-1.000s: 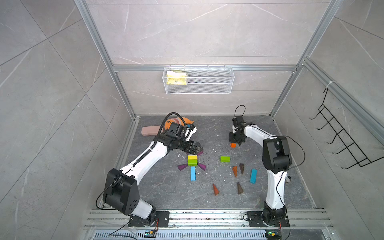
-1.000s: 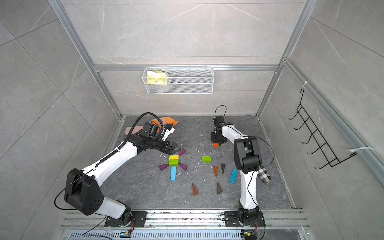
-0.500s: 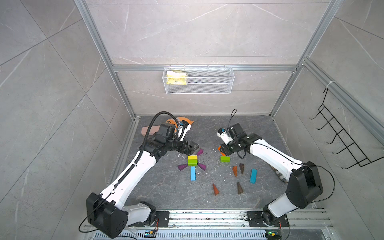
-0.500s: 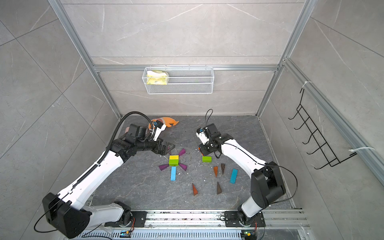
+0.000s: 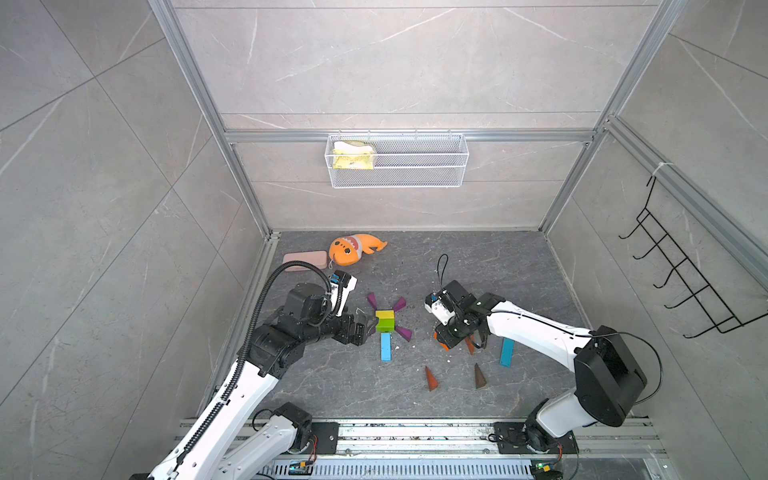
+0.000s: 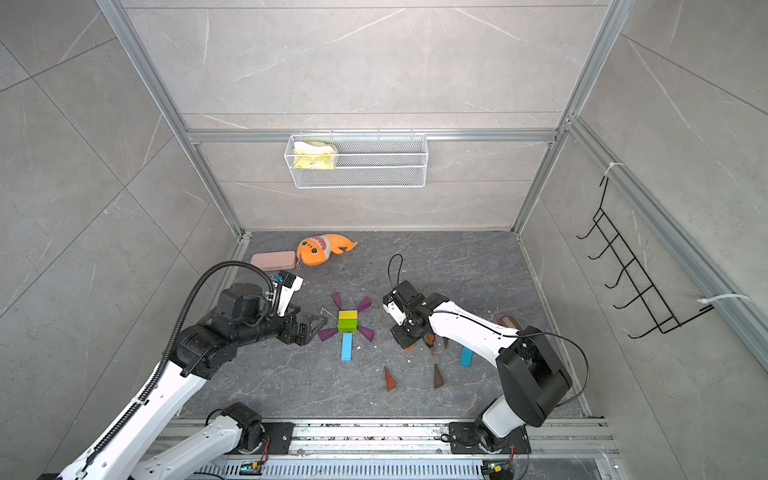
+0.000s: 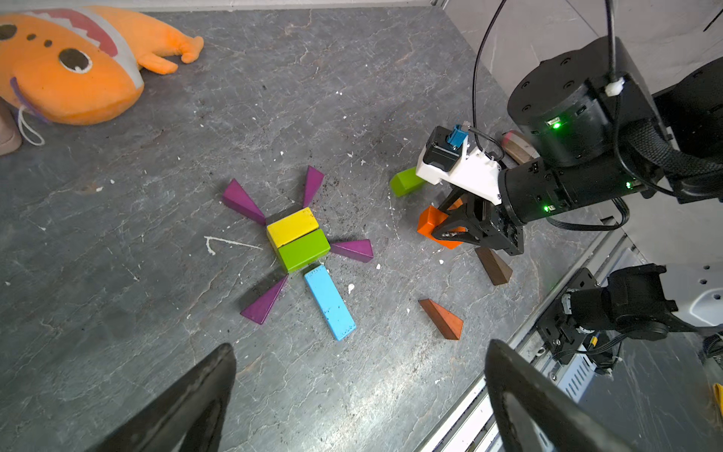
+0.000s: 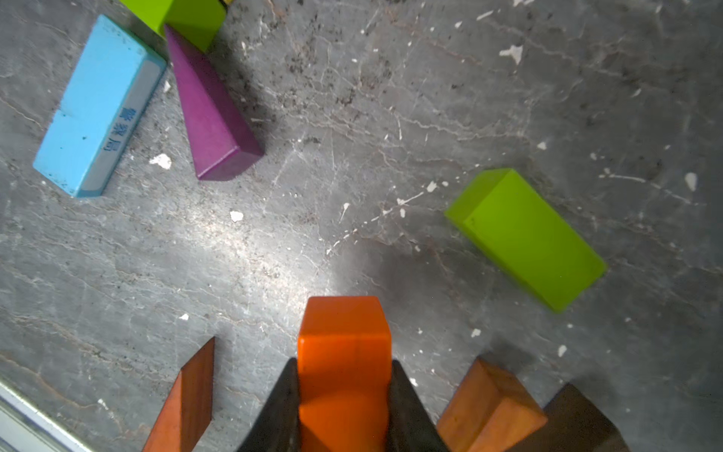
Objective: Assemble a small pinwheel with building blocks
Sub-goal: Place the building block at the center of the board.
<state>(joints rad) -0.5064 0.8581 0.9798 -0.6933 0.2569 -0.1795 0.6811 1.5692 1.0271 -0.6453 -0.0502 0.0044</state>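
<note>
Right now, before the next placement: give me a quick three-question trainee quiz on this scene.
1. True or false: the right gripper is shut on the orange brick.
2. How many purple wedges fan out from the yellow brick and the green brick touching it?
3. The left gripper is: A) open, empty; B) shut, empty; C) shut on a block.
Key: 1 true; 2 four; 3 A.
</note>
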